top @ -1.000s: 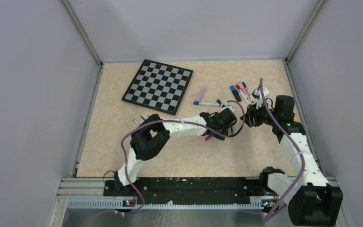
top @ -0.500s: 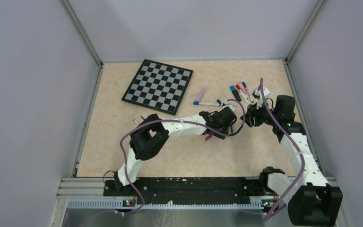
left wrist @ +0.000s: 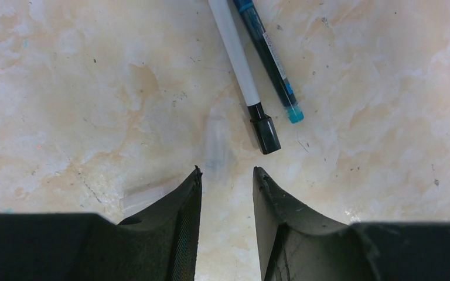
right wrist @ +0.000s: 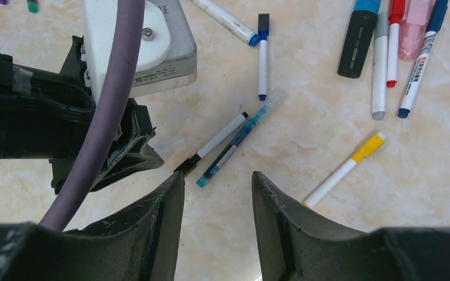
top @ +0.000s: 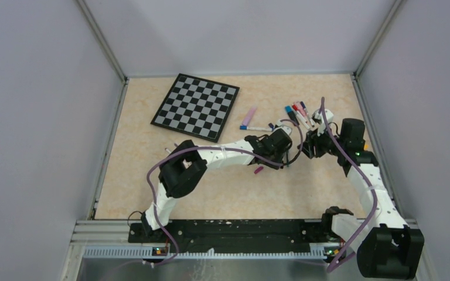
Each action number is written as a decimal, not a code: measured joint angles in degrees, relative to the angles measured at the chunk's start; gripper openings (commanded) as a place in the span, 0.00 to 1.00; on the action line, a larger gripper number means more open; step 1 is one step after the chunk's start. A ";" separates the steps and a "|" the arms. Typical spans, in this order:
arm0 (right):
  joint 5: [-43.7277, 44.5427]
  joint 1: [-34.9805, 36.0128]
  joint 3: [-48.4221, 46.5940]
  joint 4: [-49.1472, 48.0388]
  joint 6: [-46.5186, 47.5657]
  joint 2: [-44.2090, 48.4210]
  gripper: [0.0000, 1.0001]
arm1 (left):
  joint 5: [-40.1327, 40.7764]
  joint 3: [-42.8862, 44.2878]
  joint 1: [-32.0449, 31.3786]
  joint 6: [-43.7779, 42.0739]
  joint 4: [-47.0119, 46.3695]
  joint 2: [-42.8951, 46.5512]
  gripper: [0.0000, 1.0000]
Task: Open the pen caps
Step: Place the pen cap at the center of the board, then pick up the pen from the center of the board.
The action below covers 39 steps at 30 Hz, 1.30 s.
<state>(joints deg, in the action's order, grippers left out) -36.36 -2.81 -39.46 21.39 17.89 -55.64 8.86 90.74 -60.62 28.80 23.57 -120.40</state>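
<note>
In the left wrist view my left gripper [left wrist: 225,172] is open and empty, just above the table. Ahead of it lie a white pen [left wrist: 234,55] with a black cap [left wrist: 266,133] and a dark teal-tipped pen [left wrist: 268,54]. A clear cap [left wrist: 215,145] lies right at the fingertips. My right gripper [right wrist: 218,175] is open and empty, facing the same two pens [right wrist: 220,137]. A white pen with a yellow cap [right wrist: 370,145] lies to its right. Several capped pens [right wrist: 387,47] lie farther off. In the top view both grippers [top: 282,151] [top: 312,146] sit close together.
A black-and-white chessboard [top: 196,106] lies at the far left. A pink pen [top: 248,117] and a white, blue-capped pen [top: 258,127] lie beside it. A loose purple cap [top: 258,170] lies near the left forearm. Another clear piece [left wrist: 143,196] lies left of the left finger.
My left wrist has shifted slightly toward the far left and its cable has swung. The right arm has not moved.
</note>
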 measured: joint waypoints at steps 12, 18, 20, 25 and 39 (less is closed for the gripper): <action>-0.52 -0.09 0.50 0.26 0.07 -0.39 0.45 | -0.42 -4.04 0.55 0.15 -2.19 4.09 0.41; -1.05 -0.11 0.59 0.15 0.11 -0.42 0.45 | 1.18 -10.38 0.55 -0.28 -5.88 11.17 0.42; -1.51 -0.13 0.96 -0.09 0.33 -0.42 0.45 | 2.08 -13.84 0.55 -0.72 -7.93 14.71 0.45; -3.72 -0.26 2.91 -0.92 1.31 -0.42 0.46 | 5.33 -23.58 0.55 -2.58 -13.00 25.70 0.67; -7.96 -0.35 5.84 -0.26 6.40 -4.37 0.56 | 17.14 -51.17 1.68 -1.51 -23.56 58.77 0.99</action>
<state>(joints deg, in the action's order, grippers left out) -44.31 -3.16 -33.63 21.12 24.29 -60.01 26.00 39.57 -58.94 27.29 0.01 -61.63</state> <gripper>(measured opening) 0.551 0.987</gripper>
